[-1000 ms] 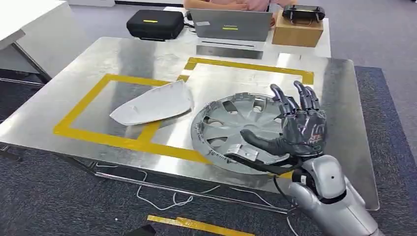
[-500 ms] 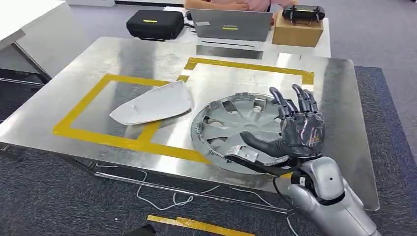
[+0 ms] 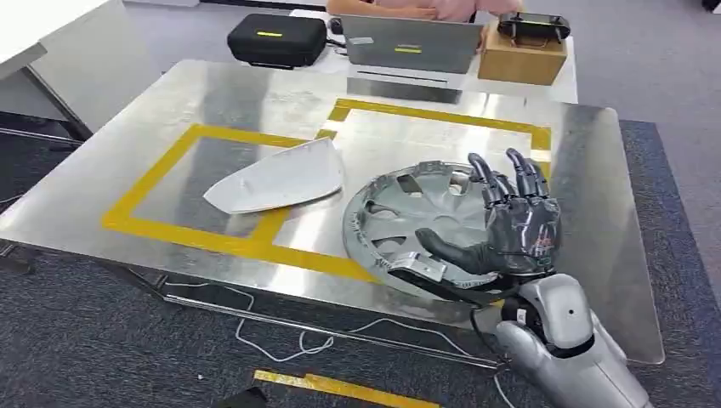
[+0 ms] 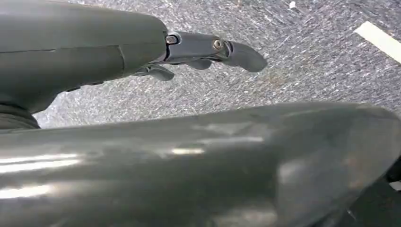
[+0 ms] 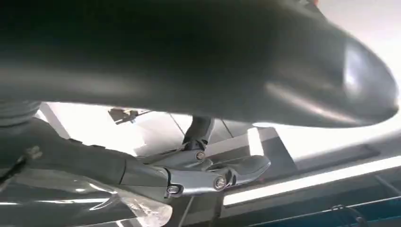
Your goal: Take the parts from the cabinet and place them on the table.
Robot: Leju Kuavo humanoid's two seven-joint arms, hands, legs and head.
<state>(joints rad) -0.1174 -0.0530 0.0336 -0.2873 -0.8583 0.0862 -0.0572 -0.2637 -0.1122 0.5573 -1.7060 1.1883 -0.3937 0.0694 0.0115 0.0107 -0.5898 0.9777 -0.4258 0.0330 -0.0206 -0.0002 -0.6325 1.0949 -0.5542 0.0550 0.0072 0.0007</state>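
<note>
The right hand [image 3: 516,228] is raised over the near right part of the metal table [image 3: 212,93], palm turned toward the left, fingers [image 3: 508,177] spread and pointing up and away, thumb [image 3: 451,250] stretched out to the left. It holds nothing; whether the thumb touches the part below it cannot be told. Under and just left of the hand lies the silver hubcap [image 3: 408,223], flat on the table inside the right yellow tape outline [image 3: 442,114], its near rim lying across the near tape line. A dark cable [image 3: 442,289] runs from the wrist along that rim. To the left, apart from the hubcap, a white mirror cover [image 3: 276,178] rests across the tape between the two outlines, mostly in the left yellow tape outline [image 3: 153,170].

The left hand [image 4: 208,49] hangs above grey carpet [image 4: 307,61], fingers loosely extended and apart, gripping nothing.

Beyond the far edge of the table stand a black case [image 3: 276,39], a grey laptop [image 3: 412,44] and a cardboard box [image 3: 521,56] with a black controller [image 3: 533,26] on top. A person's arms [image 3: 400,8] rest behind the laptop.
</note>
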